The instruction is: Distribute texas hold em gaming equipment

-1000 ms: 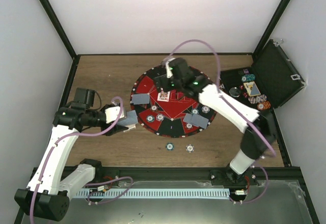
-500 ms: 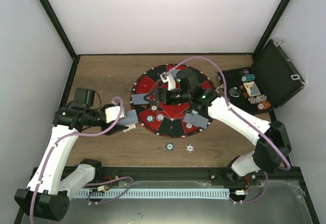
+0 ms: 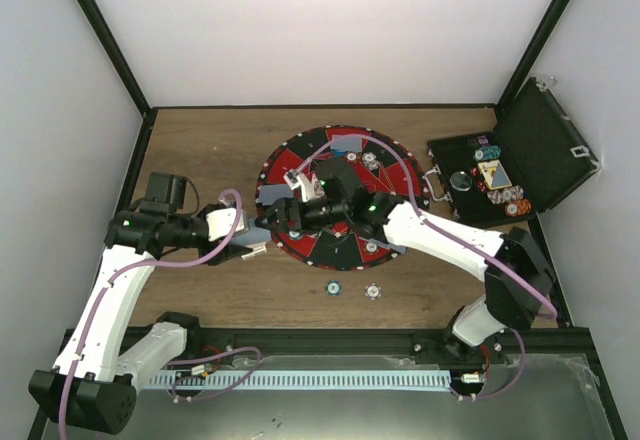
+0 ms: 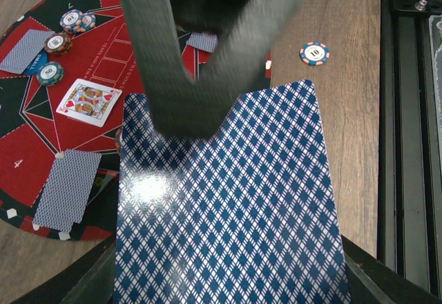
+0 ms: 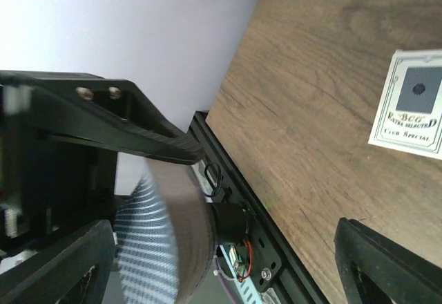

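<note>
My left gripper (image 3: pixel 250 236) is shut on a deck of blue-diamond-backed cards (image 4: pixel 228 200), held just off the left edge of the round red-and-black mat (image 3: pixel 345 150). My right gripper (image 3: pixel 273 216) is open right in front of that deck. Its blurred fingers (image 4: pixel 145 55) hang over the deck's far end. In the right wrist view the right gripper (image 5: pixel 224 266) stands wide with the deck (image 5: pixel 155 249) edge-on between its jaws. On the mat lie a face-up card (image 4: pixel 89 101), face-down cards (image 4: pixel 66 189) and chips (image 4: pixel 71 20).
Two chips (image 3: pixel 332 287) (image 3: pixel 372 290) lie on the wood near the mat's front. The open black case (image 3: pixel 500 175) with chips and cards stands at the right. A white-faced card (image 5: pixel 413 103) lies on the wood. A black frame rail (image 3: pixel 330 335) runs along the near edge.
My right arm swung left from over the mat's middle to the deck in my left gripper, leaving the face-up card on the mat. The left arm has not moved.
</note>
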